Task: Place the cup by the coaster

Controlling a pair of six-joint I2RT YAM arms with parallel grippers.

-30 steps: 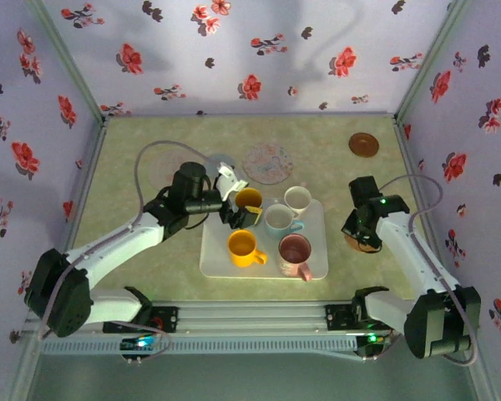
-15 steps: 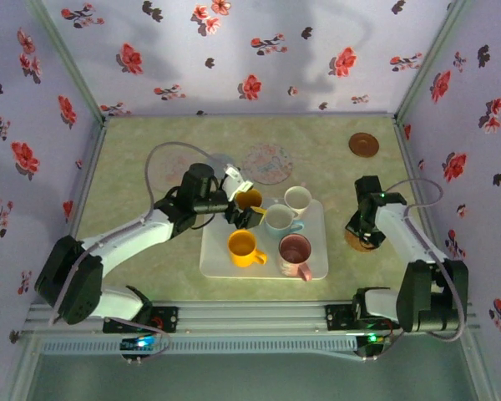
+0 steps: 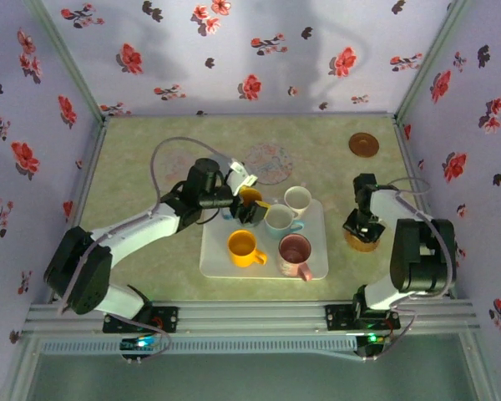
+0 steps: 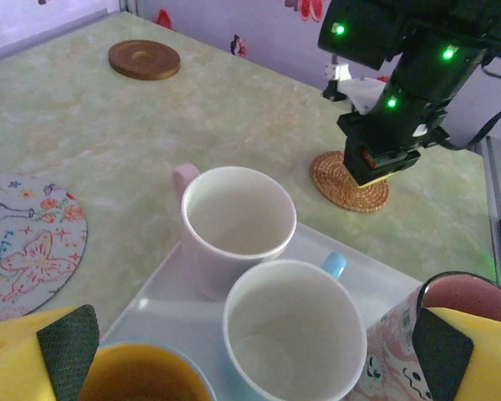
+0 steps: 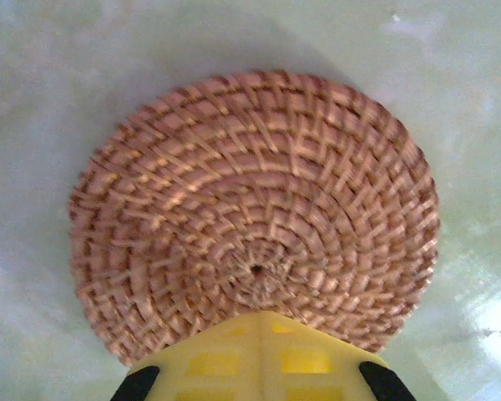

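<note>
Several cups stand on a white tray [image 3: 319, 269]. My left gripper [image 3: 252, 200] hangs open just above them; its yellow fingers [image 4: 35, 357] straddle the white cup with a blue handle [image 4: 292, 334]. An orange-lined cup [image 4: 142, 378] sits by the left finger, a pink marbled cup [image 4: 391, 361] by the right one. Behind stands a white cup with a pink handle [image 4: 234, 219]. The woven coaster [image 5: 255, 213] lies on the table right of the tray. My right gripper [image 5: 259, 326] is shut, its tip right over the coaster's near edge, holding nothing.
A yellow cup [image 3: 242, 246] stands at the tray's front left. A round flowered mat [image 3: 267, 162] lies behind the tray and a brown wooden coaster [image 3: 363, 144] at the back right. Flowered walls close in the table on three sides.
My left gripper has shifted right, further over the cups, still open. The right arm has drawn in and folded up; its shut gripper stays over the woven coaster.
</note>
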